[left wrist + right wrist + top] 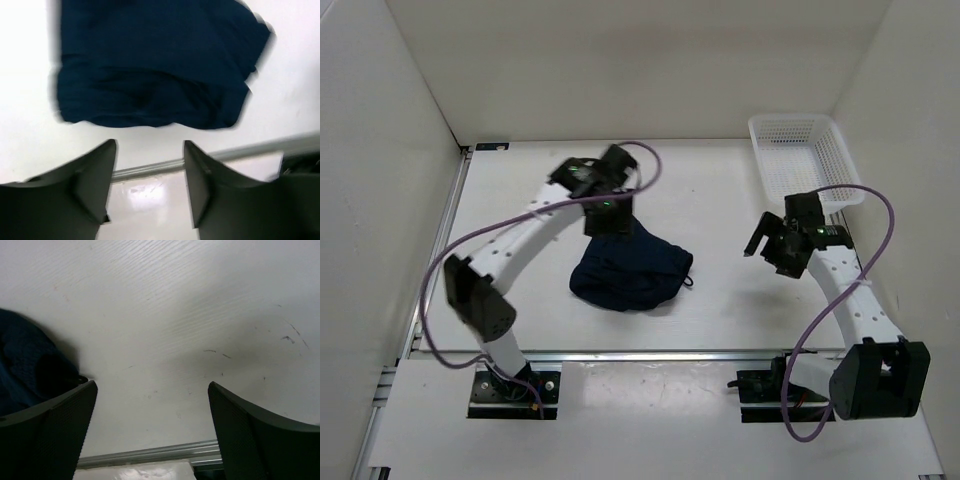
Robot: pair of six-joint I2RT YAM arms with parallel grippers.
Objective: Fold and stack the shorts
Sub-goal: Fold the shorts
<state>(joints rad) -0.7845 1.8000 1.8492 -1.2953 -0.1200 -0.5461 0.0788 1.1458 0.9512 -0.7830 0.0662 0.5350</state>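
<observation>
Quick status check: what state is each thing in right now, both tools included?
shorts: crumpled in a heap on the table, unfolded, not gripped.
white mesh basket: upright, empty.
left tool: open, empty, near the shorts.
right tool: open, empty, over bare table.

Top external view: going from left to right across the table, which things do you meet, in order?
Shorts → right gripper → white mesh basket. The left gripper hangs over the shorts, so it is left out.

The shorts (632,276) lay central on the table (720,190), just near of my left claw (609,220); the basket (806,158) sat far right, beyond my right claw (763,246).
</observation>
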